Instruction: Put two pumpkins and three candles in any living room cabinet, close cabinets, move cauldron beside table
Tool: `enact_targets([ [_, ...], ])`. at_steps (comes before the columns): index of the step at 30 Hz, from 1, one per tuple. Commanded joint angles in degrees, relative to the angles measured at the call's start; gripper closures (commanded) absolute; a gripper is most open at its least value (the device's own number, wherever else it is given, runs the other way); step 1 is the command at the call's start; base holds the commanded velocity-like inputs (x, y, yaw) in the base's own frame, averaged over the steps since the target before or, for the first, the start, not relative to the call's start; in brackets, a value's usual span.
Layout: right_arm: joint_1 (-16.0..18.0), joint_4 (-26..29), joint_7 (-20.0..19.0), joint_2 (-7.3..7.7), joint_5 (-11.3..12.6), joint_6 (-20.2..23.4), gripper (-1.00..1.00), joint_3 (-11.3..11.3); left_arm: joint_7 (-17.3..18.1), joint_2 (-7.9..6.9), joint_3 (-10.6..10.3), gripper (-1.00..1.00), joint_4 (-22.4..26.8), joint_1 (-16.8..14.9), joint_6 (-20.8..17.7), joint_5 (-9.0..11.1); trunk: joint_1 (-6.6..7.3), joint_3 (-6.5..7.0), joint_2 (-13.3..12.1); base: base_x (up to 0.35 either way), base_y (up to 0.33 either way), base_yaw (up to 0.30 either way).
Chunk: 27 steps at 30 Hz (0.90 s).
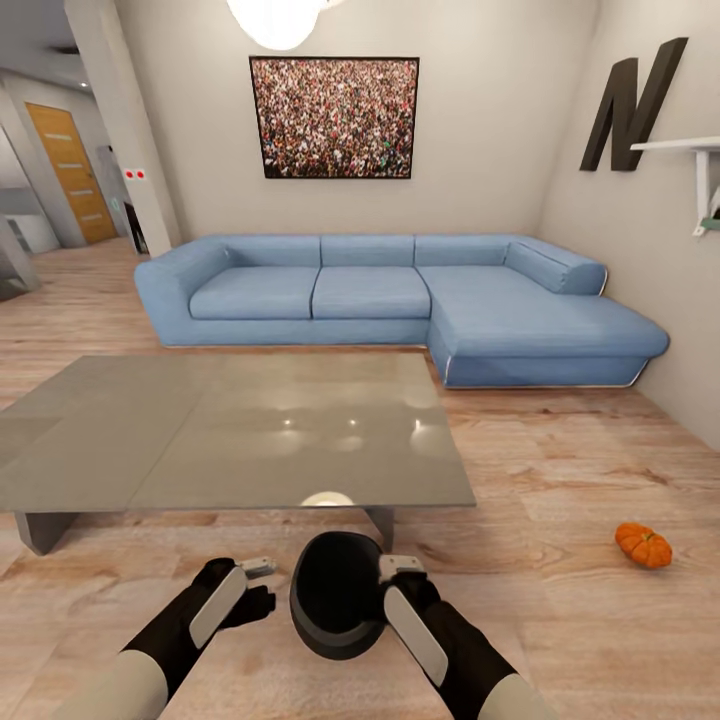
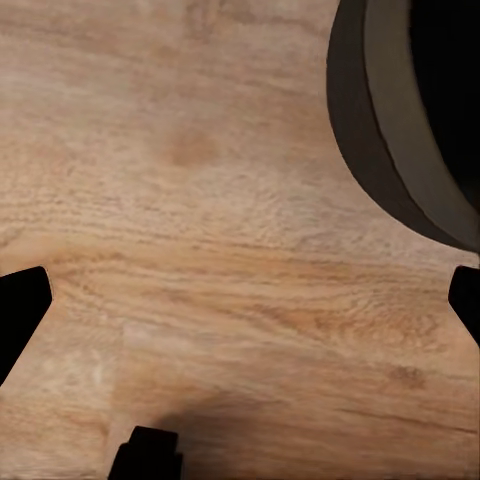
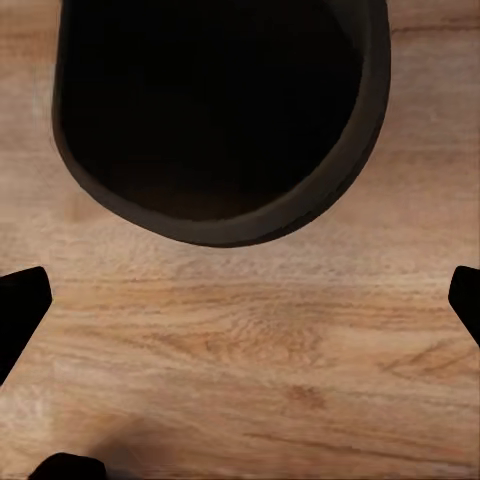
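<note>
The black cauldron stands on the wood floor just in front of the grey glossy table, mouth up. My left gripper is close beside it on the left, and my right gripper is close on the right. In the right wrist view the right gripper is open over bare floor, with the cauldron's mouth just beyond its fingers. The left gripper is also open over floor, with the cauldron's wall off to one side. One orange pumpkin lies on the floor to the right.
A blue corner sofa runs along the far wall behind the table. The right wall carries a white shelf. Open wood floor lies between table, sofa and pumpkin. A hallway with a wooden door opens at the far left.
</note>
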<state>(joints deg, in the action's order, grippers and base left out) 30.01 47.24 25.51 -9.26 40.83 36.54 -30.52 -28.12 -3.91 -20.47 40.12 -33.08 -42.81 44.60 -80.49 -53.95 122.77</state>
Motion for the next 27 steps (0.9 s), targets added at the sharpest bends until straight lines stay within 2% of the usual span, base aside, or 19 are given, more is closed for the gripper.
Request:
enact_targets([
  [1, 0.0, 0.2, 0.6, 0.03, 0.7, 0.3, -1.00, -0.2, -0.5, -0.11, -0.3, -1.00, 0.2, 0.0, -0.4, 0.6, 0.23, 0.13, -0.4, 0.000, 0.000, 0.000],
  [10, -0.1, 0.4, 0.5, 0.10, 1.5, 1.1, -1.00, -0.3, -0.8, -0.38, -0.3, -1.00, -0.5, 0.4, -1.5, 0.6, 2.21, 1.75, -4.0, 0.000, 0.000, 0.000],
  [14, -0.2, 0.2, 0.5, 0.11, 1.6, 0.5, -1.00, -0.3, -0.8, -0.33, -0.3, -1.00, -4.2, 0.5, -0.6, 0.7, 3.09, 2.46, -5.6, 0.000, 0.000, 0.000],
  [19, -0.6, -0.3, 0.4, 0.17, 1.5, -0.5, -1.00, -0.3, -0.7, -0.34, -0.4, -1.00, -6.6, 0.6, 2.8, 0.6, 4.19, 3.36, -7.6, 0.000, 0.000, 0.000],
  [24, -1.2, -2.3, 0.1, 0.20, 1.5, -4.0, -1.00, -0.3, -0.2, -0.24, -0.5, -1.00, -10.9, 0.6, 6.6, 0.5, 5.28, 4.26, -9.6, 0.000, 0.000, 0.000],
  [27, -1.3, -4.8, -0.1, 0.17, 1.5, -5.3, -1.00, -0.4, 0.0, -0.19, -0.6, -1.00, -13.0, 0.6, 10.1, 0.5, 5.94, 4.80, -10.8, 0.000, 0.000, 0.000],
])
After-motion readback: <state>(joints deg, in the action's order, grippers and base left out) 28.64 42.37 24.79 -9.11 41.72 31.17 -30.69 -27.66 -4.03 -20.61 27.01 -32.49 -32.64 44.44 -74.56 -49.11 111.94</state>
